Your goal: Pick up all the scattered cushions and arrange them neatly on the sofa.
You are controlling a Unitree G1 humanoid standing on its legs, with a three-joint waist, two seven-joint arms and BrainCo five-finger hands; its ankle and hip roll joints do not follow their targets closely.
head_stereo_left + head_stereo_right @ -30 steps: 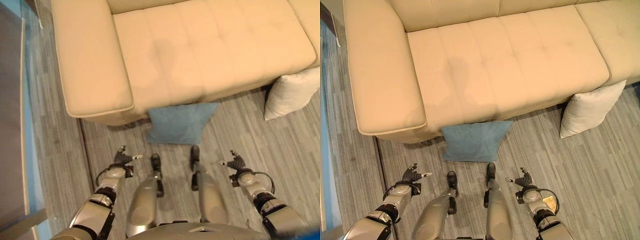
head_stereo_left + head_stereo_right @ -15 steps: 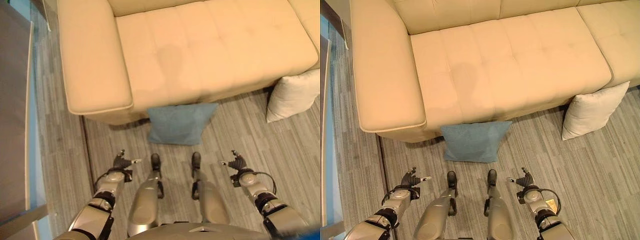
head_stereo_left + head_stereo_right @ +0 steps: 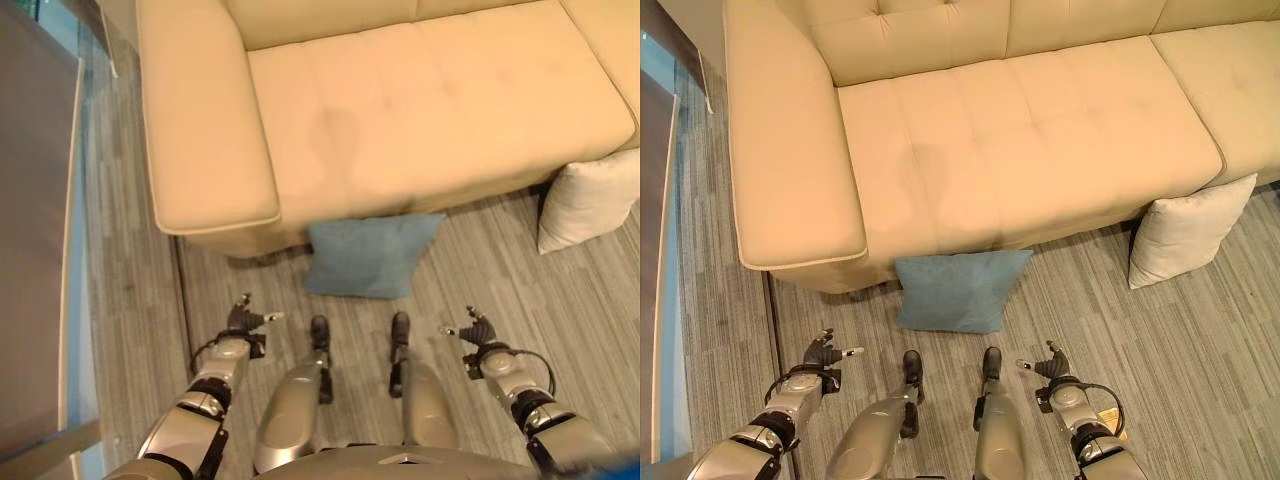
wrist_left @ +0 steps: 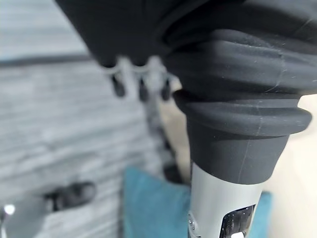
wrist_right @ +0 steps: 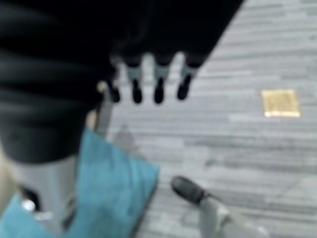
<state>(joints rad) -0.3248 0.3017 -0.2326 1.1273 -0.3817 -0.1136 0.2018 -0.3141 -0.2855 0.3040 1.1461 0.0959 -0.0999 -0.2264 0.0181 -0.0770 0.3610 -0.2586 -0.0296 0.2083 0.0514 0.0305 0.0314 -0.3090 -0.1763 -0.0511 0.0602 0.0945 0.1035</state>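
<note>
A square teal-blue fabric cushion [image 3: 960,290] lies on the grey striped carpet floor [image 3: 1200,340], its far edge tucked against the front base of the cream tufted leather sofa [image 3: 1020,150], below the seat nearest the sofa's left armrest. A second cushion, off-white and square [image 3: 1185,230], stands leaning against the sofa's front edge further to the right, well apart from the teal one. The sofa seat carries no cushion. The left hand [image 3: 243,321] and right hand [image 3: 476,329] both hang above the floor, short of the teal cushion and either side of it, fingers relaxed and holding nothing.
</note>
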